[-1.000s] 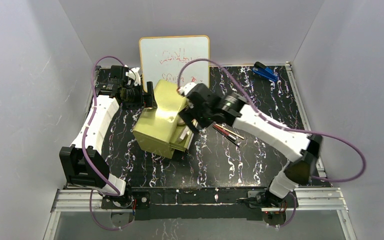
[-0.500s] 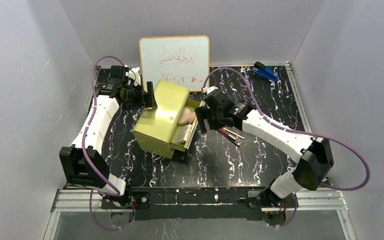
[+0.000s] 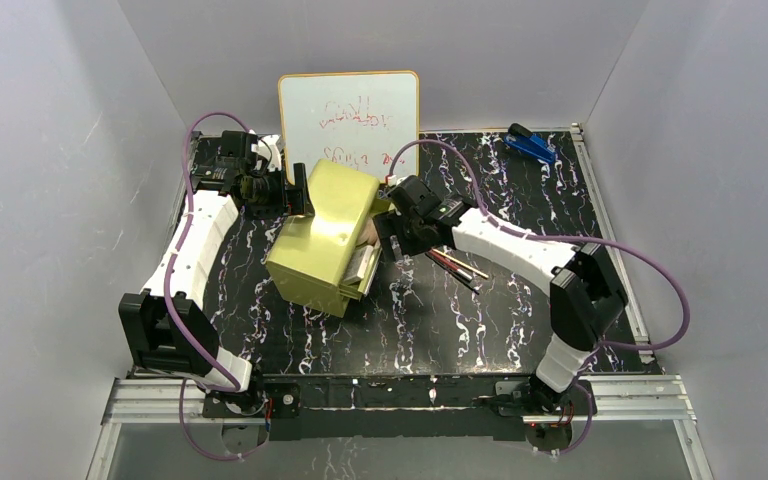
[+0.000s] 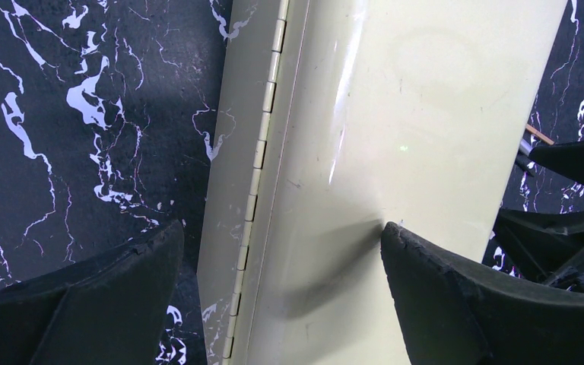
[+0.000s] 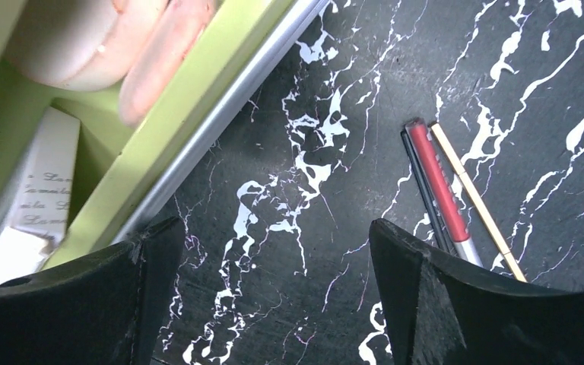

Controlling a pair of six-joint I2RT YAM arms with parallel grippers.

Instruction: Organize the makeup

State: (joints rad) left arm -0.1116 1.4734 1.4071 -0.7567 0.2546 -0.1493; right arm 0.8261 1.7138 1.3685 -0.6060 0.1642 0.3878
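Note:
A yellow-green box (image 3: pixel 322 240) stands open at the middle left, its drawer partly pulled out. My left gripper (image 3: pixel 298 197) is open and straddles the lid's hinge edge (image 4: pixel 283 281); its right finger touches the lid. Two pinkish discs (image 5: pixel 84 38) and a whitish printed packet (image 5: pixel 38 190) lie inside the box. A dark-red stick (image 5: pixel 437 182) lies on the black marble table beside a black and a tan stick (image 3: pixel 457 265). My right gripper (image 3: pixel 392 245) is open and empty, low over the table (image 5: pixel 277 296) between the box's rim and the sticks.
A whiteboard (image 3: pixel 350 115) leans on the back wall behind the box. A blue stapler-like object (image 3: pixel 530 145) lies at the back right. Grey walls close in both sides.
My right gripper has come down beside the box's right rim. The discs now lie in the box. The left arm has not moved.

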